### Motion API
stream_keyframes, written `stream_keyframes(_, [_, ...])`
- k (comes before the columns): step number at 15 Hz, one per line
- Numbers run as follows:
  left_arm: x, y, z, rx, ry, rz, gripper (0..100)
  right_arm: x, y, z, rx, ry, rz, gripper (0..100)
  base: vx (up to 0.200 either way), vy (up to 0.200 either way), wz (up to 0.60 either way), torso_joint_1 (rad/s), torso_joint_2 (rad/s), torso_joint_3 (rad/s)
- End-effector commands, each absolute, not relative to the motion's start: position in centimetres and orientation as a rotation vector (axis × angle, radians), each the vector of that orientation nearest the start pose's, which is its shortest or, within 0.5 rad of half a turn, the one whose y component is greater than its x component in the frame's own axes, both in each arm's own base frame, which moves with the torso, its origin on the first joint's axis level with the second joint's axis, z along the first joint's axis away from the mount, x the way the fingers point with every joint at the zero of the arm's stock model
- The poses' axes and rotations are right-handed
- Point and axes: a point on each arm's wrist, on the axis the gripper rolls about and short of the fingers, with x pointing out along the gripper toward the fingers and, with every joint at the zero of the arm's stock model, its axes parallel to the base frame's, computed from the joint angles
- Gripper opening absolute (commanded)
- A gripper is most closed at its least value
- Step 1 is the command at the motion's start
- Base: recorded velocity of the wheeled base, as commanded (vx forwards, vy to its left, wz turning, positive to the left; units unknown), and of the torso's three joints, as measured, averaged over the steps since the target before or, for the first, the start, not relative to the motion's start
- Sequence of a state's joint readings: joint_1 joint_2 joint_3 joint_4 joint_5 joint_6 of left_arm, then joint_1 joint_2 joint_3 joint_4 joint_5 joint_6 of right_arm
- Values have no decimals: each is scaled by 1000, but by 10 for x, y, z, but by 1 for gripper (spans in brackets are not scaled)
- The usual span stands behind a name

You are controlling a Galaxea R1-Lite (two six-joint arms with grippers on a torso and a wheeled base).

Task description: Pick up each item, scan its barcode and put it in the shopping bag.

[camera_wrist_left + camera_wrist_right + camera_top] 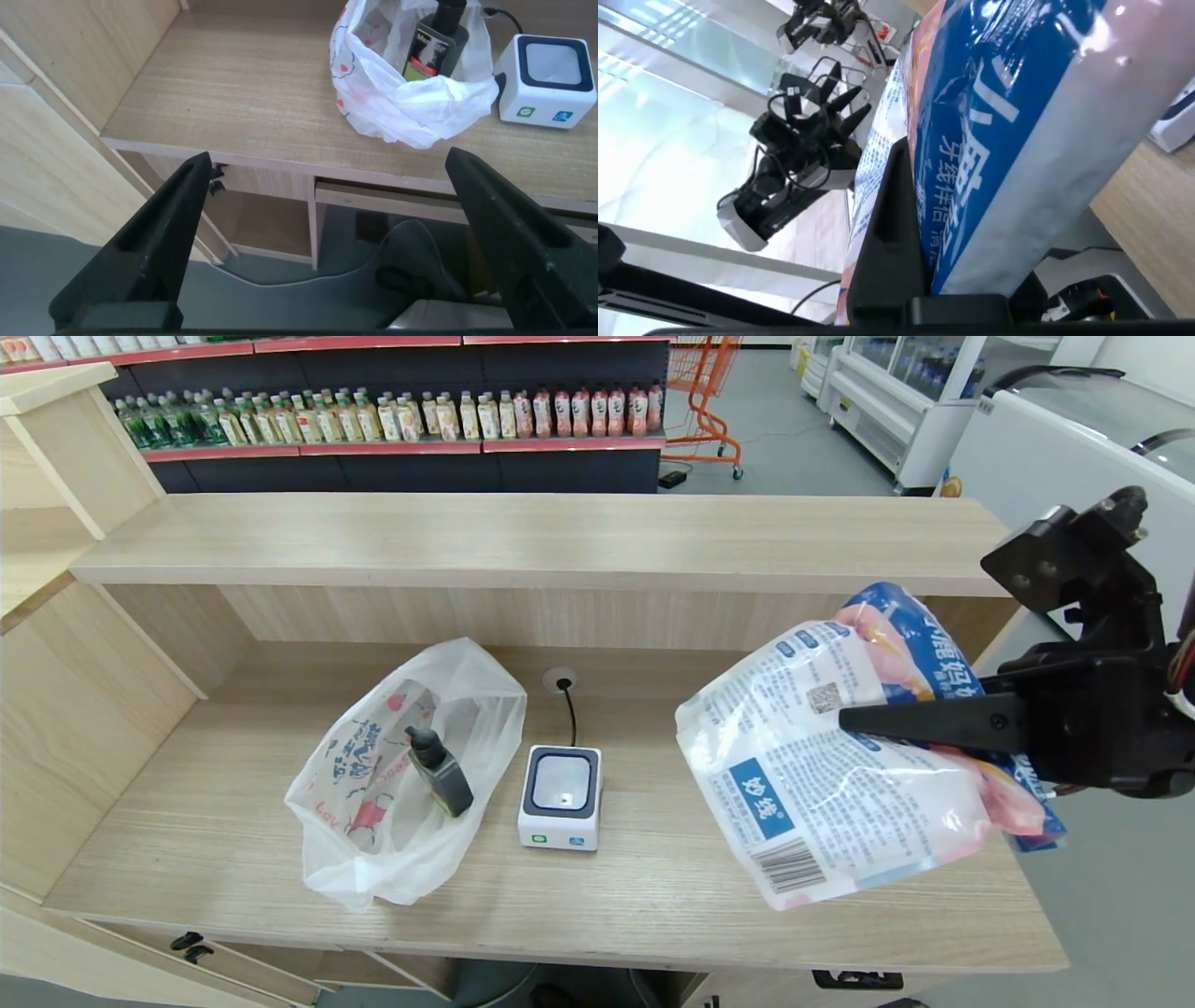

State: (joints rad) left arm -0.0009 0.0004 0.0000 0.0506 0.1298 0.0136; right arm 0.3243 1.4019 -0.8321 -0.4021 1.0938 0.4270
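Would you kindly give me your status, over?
Right gripper shut on food pouch, right of scanner. Left gripper open, empty. Shopping bag holds bottle. Nothing between pouch and scanner.

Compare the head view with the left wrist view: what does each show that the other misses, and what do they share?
Head view, not left wrist: the right end effector shut on a food packet held above the right side of the counter, its barcode facing the camera, and a shelf of bottles behind. Left wrist, not head: the left end effector, open and holding nothing, off the counter's front edge, with the space under the counter. Both: the shopping bag with a dark bottle inside, and the scanner beside it on the counter.
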Motion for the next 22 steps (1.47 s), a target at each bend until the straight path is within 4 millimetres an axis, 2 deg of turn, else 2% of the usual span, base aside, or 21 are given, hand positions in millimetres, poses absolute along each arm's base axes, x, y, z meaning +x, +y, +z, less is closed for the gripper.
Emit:
stream_keyframes(1, [-23,3,70,17,51,128,100,206,91,252,427,469,1359,0,0,0,0,0,0,0])
stream_keyframes(17, [-23,3,70,17,51,128,100,199,92,248,411,465,1364,0,0,0,0,0,0,0])
stream_keyframes(19, [-23,3,70,17,51,128,100,201,89,235,234,342,1316,0,0,0,0,0,0,0])
stream_keyframes(20, [-23,3,70,17,51,128,100,205,77,216,-68,187,1160,0,0,0,0,0,0,0])
stream_keyframes(21, [-23,3,70,17,51,130,100,206,74,213,-141,161,1111,0,0,0,0,0,0,0])
stream_keyframes(22, [-23,3,70,17,51,128,100,207,61,201,-380,108,945,0,0,0,0,0,0,0])
